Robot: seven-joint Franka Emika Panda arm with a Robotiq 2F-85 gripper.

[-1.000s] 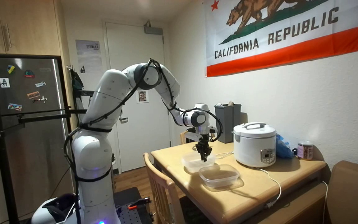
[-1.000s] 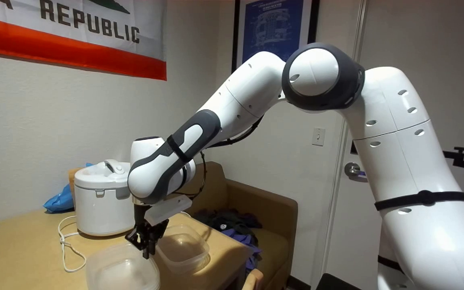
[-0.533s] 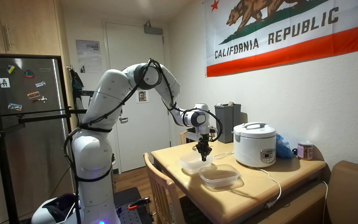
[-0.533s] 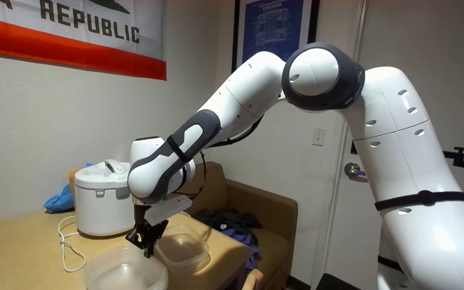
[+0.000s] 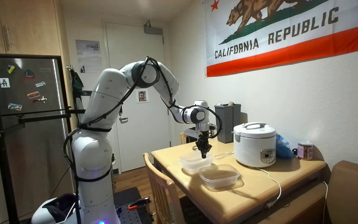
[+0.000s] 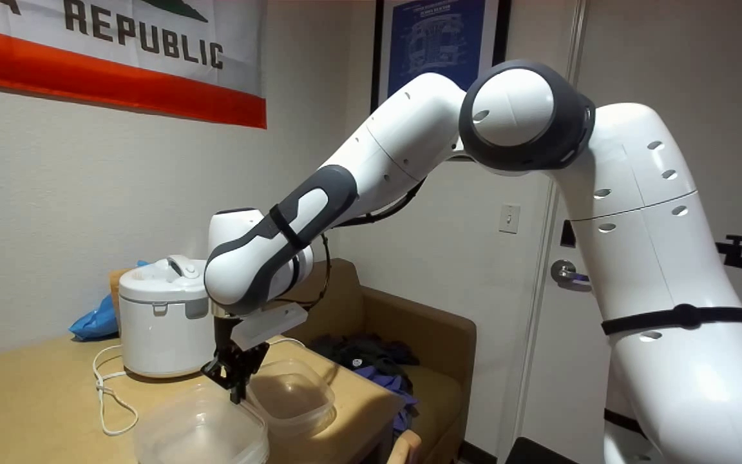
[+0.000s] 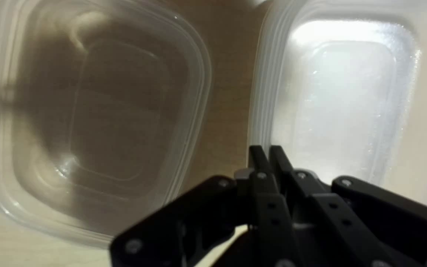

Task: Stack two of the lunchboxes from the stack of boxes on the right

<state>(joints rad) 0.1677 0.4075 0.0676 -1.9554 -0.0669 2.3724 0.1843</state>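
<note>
Since half a second ago my claw [image 7: 267,149] has risen slightly, and the top rim of the stack of boxes [image 5: 192,165] sits a touch higher too. I am pressed together on the stack's side wall, pinching it. Both the stack and a single lunchbox [image 5: 219,176] stand on my side of the rice cooker [image 5: 253,146], on the same pale wooden table [image 5: 253,186]. Near the cooker are a grey bin [image 5: 224,127], a blue bag [image 5: 283,147] and a jar [image 5: 305,151]; a flag [image 5: 291,46] hangs higher up behind it, and well apart from it a tan sofa [image 6: 432,341] carries heaped clothes [image 6: 371,357], too dim to sort out. The cooker hides part of the bag. In an exterior view my arm [image 6: 248,270] covers the cooker's edge, and the frame's bottom cuts off the stack. How many boxes are nested, or pinched, I cannot make out.
</note>
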